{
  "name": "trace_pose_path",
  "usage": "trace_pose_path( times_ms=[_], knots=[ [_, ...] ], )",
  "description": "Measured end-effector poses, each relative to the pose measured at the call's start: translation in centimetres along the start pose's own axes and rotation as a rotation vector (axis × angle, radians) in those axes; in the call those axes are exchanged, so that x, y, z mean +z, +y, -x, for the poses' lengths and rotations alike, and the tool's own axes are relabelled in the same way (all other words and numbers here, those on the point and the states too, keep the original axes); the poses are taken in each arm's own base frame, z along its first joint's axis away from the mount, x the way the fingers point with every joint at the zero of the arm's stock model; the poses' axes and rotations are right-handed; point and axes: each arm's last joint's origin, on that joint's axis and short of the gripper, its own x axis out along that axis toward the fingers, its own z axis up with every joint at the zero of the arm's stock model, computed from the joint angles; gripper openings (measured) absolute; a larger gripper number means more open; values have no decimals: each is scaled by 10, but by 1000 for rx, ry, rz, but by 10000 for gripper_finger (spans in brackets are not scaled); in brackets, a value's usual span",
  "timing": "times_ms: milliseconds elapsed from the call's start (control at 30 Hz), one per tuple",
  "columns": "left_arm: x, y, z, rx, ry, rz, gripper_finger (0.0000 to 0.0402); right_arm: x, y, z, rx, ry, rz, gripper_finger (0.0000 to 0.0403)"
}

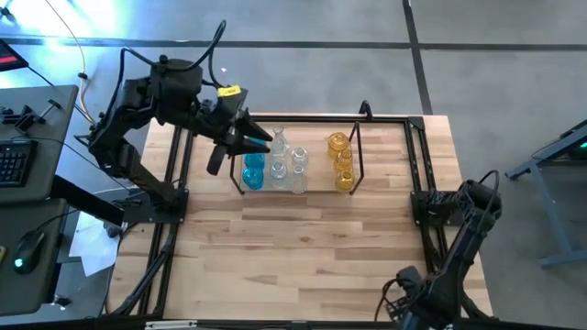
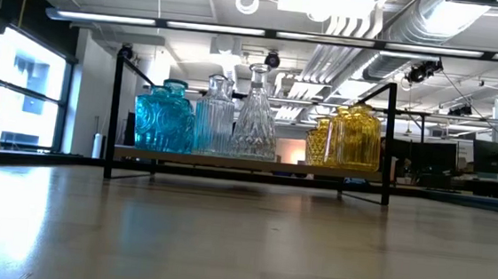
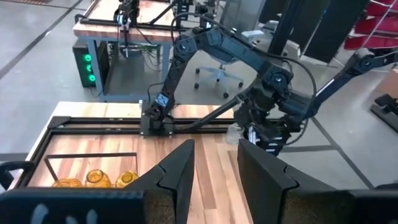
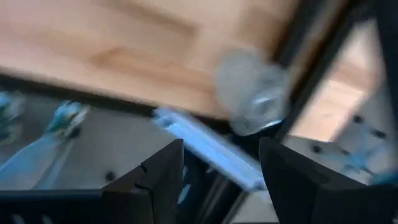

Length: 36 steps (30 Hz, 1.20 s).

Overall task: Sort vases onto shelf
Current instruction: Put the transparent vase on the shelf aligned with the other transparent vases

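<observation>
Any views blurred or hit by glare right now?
Right wrist view: smeared with motion blur, only its dark fingers read. Low view: window glare washes the table at its left; vases sharp, backlit. High view: glare at its top-left corner. Left wrist view: clean.

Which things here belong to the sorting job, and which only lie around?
Job: blue vases, clear vases and amber vases on the shelf; left gripper above the shelf; right gripper, open.

Around: keyboard, mouse, papers.

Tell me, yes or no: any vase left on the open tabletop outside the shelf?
Yes. In the left wrist view one clear vase stands outside the shelf.
</observation>
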Motion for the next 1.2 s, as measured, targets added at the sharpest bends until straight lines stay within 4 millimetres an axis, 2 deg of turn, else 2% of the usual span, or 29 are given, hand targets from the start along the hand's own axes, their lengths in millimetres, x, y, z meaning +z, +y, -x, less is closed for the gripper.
trace_pose_path(
  times_ms=[300,467,800,1033,1200],
  knots=[
    [0,0,0,-1,0,1,112,-4,-7,-5,-76,-9,-22,193],
    [0,0,0,-1,0,1,112,-8,-7,-22,-140,-70,-28,193],
    [1,0,0,-2,-7,24,112,-15,13,-56,-146,-118,-25,193],
    [1,-3,-1,-14,-5,39,112,-20,6,-67,-232,-129,-28,193],
    [0,-8,-2,-34,-3,33,112,-21,6,-69,-214,-127,-19,193]
  ],
)
